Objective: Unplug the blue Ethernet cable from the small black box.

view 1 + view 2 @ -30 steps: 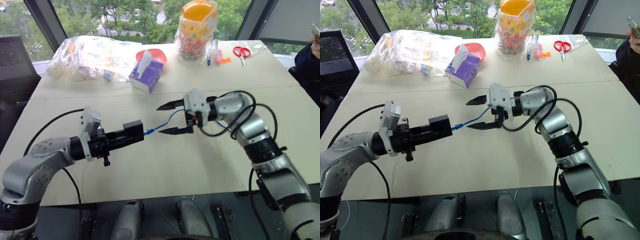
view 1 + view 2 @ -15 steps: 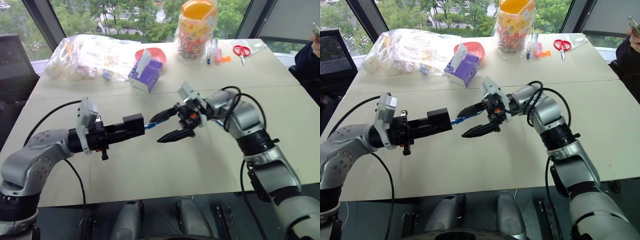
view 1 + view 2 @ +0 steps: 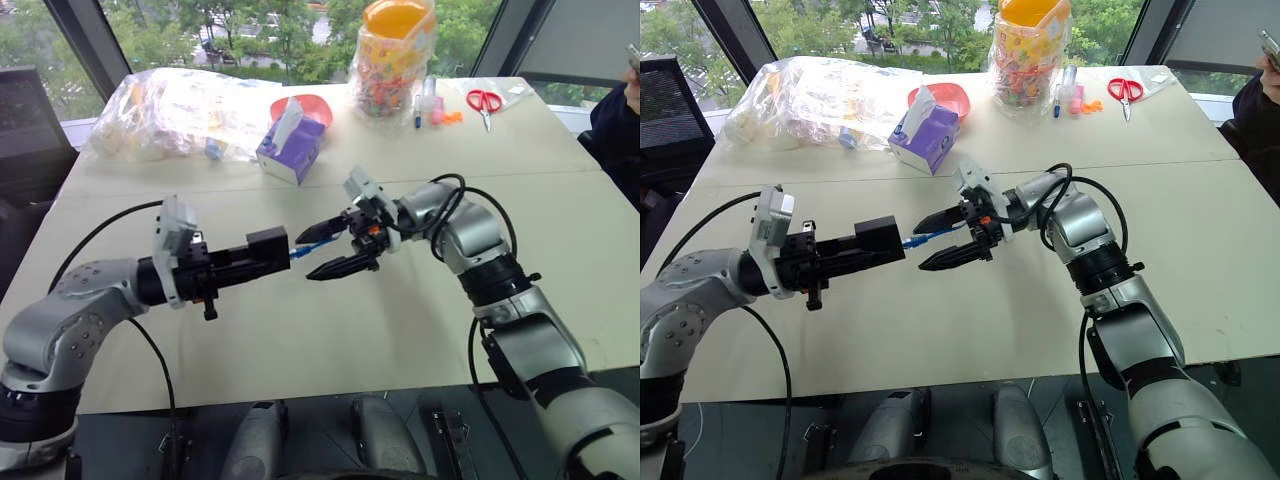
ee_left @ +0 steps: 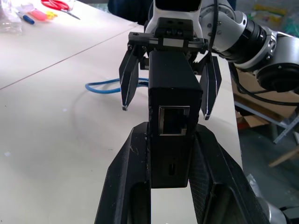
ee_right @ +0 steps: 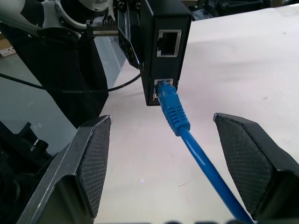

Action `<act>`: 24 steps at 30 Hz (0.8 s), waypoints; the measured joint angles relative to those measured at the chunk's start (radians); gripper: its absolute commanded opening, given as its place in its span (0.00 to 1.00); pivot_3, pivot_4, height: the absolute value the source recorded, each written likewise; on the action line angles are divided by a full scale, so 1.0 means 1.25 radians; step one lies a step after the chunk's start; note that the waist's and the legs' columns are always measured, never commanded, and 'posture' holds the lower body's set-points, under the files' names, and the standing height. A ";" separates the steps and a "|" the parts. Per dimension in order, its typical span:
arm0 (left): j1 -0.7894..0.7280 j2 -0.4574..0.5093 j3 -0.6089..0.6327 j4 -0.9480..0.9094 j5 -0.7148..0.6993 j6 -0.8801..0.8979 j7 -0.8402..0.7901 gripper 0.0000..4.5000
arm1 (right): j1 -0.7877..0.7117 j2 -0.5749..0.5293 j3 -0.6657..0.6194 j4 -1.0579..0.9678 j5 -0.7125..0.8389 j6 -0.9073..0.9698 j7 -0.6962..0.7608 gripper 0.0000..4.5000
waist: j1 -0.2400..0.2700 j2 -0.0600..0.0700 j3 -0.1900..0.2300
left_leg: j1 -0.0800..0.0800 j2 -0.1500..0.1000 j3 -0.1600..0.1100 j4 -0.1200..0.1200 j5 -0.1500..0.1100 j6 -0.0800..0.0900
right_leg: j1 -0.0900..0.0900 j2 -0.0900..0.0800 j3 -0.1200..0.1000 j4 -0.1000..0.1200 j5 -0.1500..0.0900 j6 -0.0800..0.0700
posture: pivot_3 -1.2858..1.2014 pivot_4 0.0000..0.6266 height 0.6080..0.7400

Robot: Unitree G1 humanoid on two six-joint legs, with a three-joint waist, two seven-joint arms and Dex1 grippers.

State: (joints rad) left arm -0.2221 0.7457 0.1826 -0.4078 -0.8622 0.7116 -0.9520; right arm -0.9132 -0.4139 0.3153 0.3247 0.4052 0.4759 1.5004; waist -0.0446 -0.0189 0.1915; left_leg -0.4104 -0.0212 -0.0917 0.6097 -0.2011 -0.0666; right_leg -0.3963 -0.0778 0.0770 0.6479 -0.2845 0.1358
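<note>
The blue cable (image 5: 183, 130) is plugged into the lower of two ports on the end face of the small black box (image 5: 164, 46); the port above it stands free. The box is held off the table, clamped between the fingers of the left gripper (image 3: 262, 256), which points across toward the robot's right. From the plug the cable runs away from the box, passing between the two spread fingers of the right gripper (image 3: 324, 249). That gripper faces the box from the other side with its jaws wide apart, one finger above the cable and one below, neither touching it. The fingertips reach close to the box's end face, though whether one grazes it is hard to judge from the head cameras. In the left wrist view more of the cable lies in a loop on the beige table (image 3: 300, 340).

Farther back on the table stand a purple tissue box (image 3: 291, 150), a red bowl (image 3: 312, 105) just behind it, a crumpled clear plastic bag (image 3: 170, 115), a jar of colourful sweets with an orange lid (image 3: 393, 55) and red-handled scissors (image 3: 484, 103).
</note>
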 measured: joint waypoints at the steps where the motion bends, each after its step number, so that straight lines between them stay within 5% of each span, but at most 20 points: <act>1: -0.004 -0.001 0.000 0.000 0.000 0.000 0.000 0.11 | -0.003 0.003 0.000 0.004 0.000 0.000 0.000 0.62 | 0.000 0.000 0.000 | 0.000 0.000 0.000 0.000 0.000 0.000 | 0.000 0.000 0.000 0.000 0.000 0.000 | 0.52 0.24 0.90; 6: -0.010 -0.002 0.000 0.006 0.001 0.000 -0.001 0.11 | -0.007 0.012 -0.004 0.017 -0.008 0.000 0.001 0.05 | 0.000 0.000 0.000 | 0.000 0.000 0.000 0.000 0.000 0.000 | 0.000 0.000 0.000 0.000 0.000 0.000 | 0.52 0.24 0.90; 7: -0.010 -0.003 0.000 0.007 0.001 0.000 -0.002 0.11 | -0.007 0.012 -0.005 0.020 -0.009 0.000 0.002 0.01 | 0.000 0.000 0.000 | 0.000 0.000 0.000 0.000 0.000 0.000 | 0.000 0.000 0.000 0.000 0.000 0.000 | 0.52 0.24 0.90; 16: -0.001 -0.008 -0.001 0.009 0.003 -0.015 -0.002 0.11 | -0.021 0.014 -0.005 0.027 -0.015 0.029 0.015 0.01 | 0.000 0.000 0.000 | 0.000 0.000 0.000 0.000 0.000 0.000 | 0.000 0.000 0.000 0.000 0.000 0.000 | 0.52 0.24 0.90; 20: 0.002 -0.008 -0.002 0.008 0.005 -0.017 0.001 0.11 | -0.022 0.014 -0.005 0.027 -0.014 0.046 0.028 0.34 | 0.000 0.000 0.000 | 0.000 0.000 0.000 0.000 0.000 0.000 | 0.000 0.000 0.000 0.000 0.000 0.000 | 0.52 0.24 0.90; 24: 0.001 -0.008 -0.002 0.009 0.007 -0.017 0.004 0.11 | -0.023 0.014 -0.006 0.027 -0.014 0.052 0.032 0.34 | 0.000 0.000 0.000 | 0.000 0.000 0.000 0.000 0.000 0.000 | 0.000 0.000 0.000 0.000 0.000 0.000 | 0.52 0.24 0.90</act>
State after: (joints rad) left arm -0.2203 0.7353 0.1806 -0.3968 -0.8538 0.6903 -0.9473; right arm -0.9423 -0.3964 0.3077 0.3579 0.3880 0.5410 1.5403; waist -0.0447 -0.0189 0.1915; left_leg -0.4104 -0.0212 -0.0916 0.6094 -0.2011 -0.0666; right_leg -0.3966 -0.0778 0.0770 0.6480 -0.2844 0.1361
